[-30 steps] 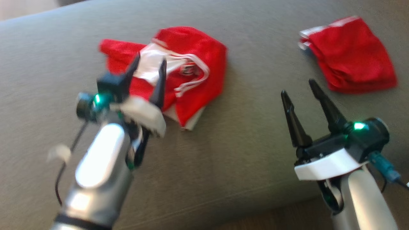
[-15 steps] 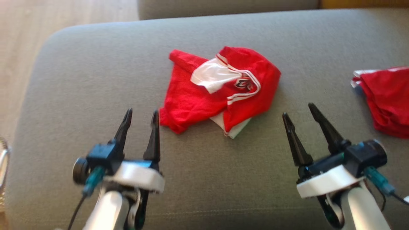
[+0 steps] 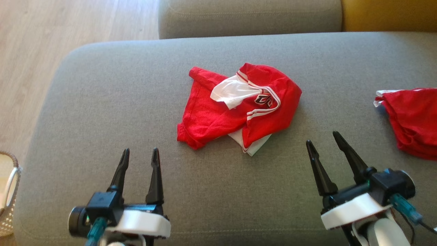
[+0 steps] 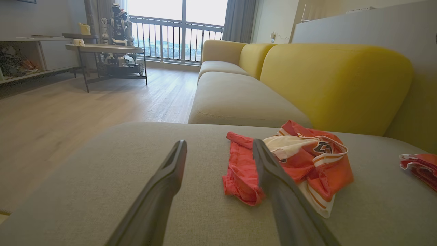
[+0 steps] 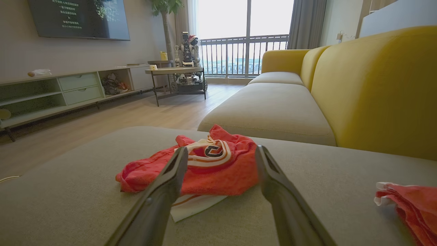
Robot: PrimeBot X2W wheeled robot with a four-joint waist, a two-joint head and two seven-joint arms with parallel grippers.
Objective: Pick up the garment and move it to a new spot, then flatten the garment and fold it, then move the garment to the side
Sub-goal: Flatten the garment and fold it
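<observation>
I keep both arms low over the near edge of the grey cushion point(image 3: 102, 112). The left pincer point(image 3: 141, 149) has its fingers apart and holds nothing. The right pincer point(image 3: 321, 137) is likewise spread and empty, and neither touches cloth. Ahead of them and between them, the garment point(image 3: 218, 116) lies crumpled near the middle of the cushion: a red jersey with white trim, folded over itself, with a white hem poking out at its near edge. I judge the step in hand to be the first pick-up. To do it well, I bring one pincer to each side of the heap instead of driving into its middle. I aim the left at the near-left red corner and the right at the rounded right flank. The cushion will probably yield, so I press the fingertips down lightly before closing, then lift both sides level so that the layers hang free. Further right, well apart, a second red garment point(image 3: 414, 119) lies folded, and I keep the right arm clear of it. Beyond stands the yellow backrest point(image 3: 389, 15).
</observation>
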